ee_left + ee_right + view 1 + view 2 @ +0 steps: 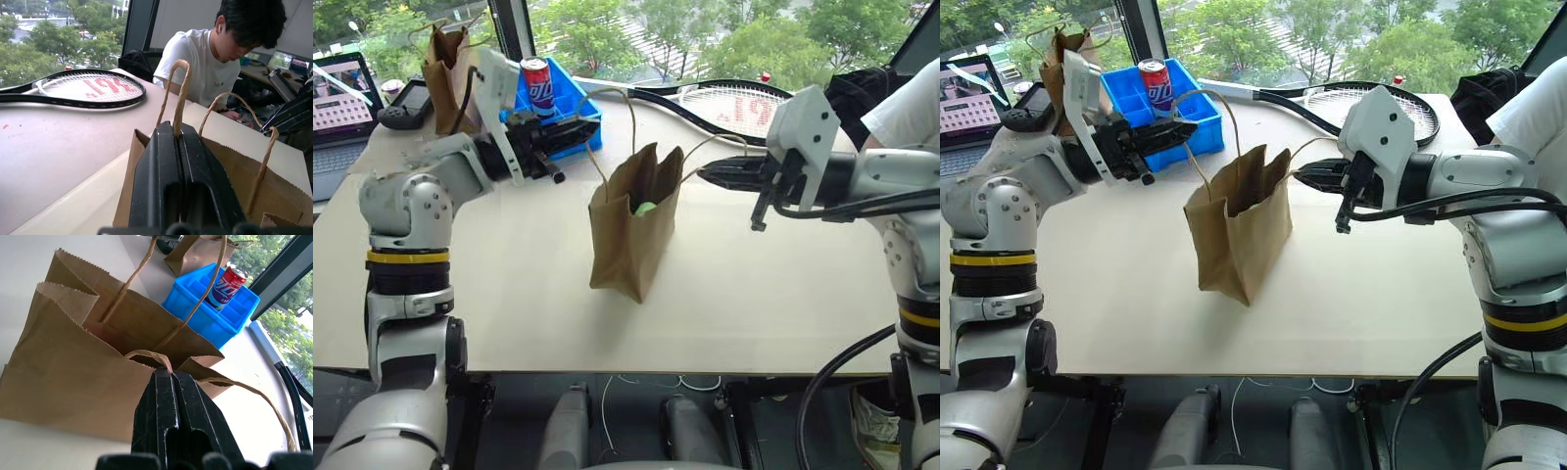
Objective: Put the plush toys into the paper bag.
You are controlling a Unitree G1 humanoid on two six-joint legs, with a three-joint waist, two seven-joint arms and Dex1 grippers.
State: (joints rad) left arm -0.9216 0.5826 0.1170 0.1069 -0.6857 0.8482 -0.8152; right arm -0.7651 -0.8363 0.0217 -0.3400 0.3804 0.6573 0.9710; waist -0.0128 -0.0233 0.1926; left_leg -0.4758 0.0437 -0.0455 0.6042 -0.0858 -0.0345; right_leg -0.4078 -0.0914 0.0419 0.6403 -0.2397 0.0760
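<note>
Left gripper: fingers clamped on 1 twine handle of the paper bag.
Right gripper: fingers pinching the other handle.
Risk: pulling apart may tear handles or tip the bag, spilling the green toy.

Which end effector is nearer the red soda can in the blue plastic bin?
Left. The left end effector, shut on a twine handle, sits beside the red soda can. The right end effector is beyond the light-brown paper bag.

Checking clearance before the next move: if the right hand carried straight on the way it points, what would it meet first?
Probably the paper bag: the right hand, shut on a bag handle, points across the bag's open top. Depth is unclear; it might pass above the rim toward the left hand.
</note>
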